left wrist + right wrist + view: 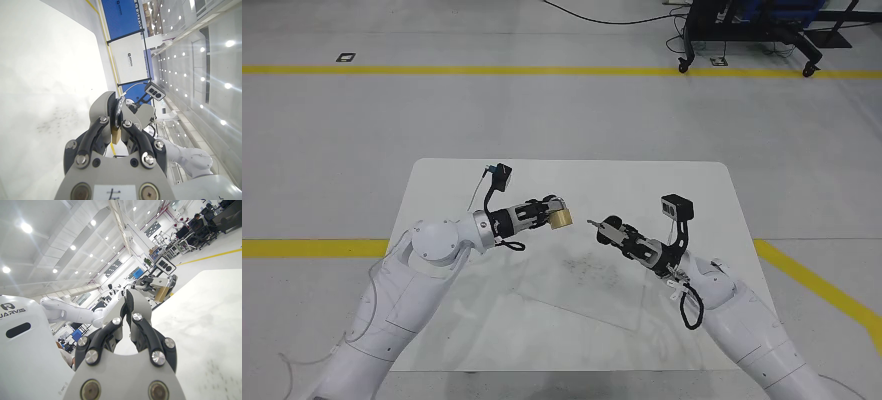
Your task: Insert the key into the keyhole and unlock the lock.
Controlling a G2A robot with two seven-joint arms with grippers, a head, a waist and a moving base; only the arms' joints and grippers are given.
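The brass padlock [560, 217] is held in the air over the middle of the desk [642, 180], a little left of centre. Its body sticks out to the right past the fingertips. The left gripper [119, 106] is clamped on the padlock's steel shackle rather than on the body. That probably leaves the body's free end, where a keyhole would normally be, uncovered and turned toward the near edge of the desk. The keyhole itself cannot be made out.

Just to the right, level with the padlock in the top view, is the key [592, 223]. It shows as a thin sliver sticking out leftward from the right gripper [128, 294], whose fingers are pressed together on it. The key's tip points at the side of the padlock's body, and the two are apart, with a short gap between them. Holding the key by its head this way seems meant to keep the blade free to go in and then be turned.

From the right wrist, the padlock lies ahead of and beyond the shut fingertips, slightly off their line. I judge that the tip needs to be lined up more closely before the gap is closed. Both arms hold their things clear of the desk, and neither thing touches the surface.
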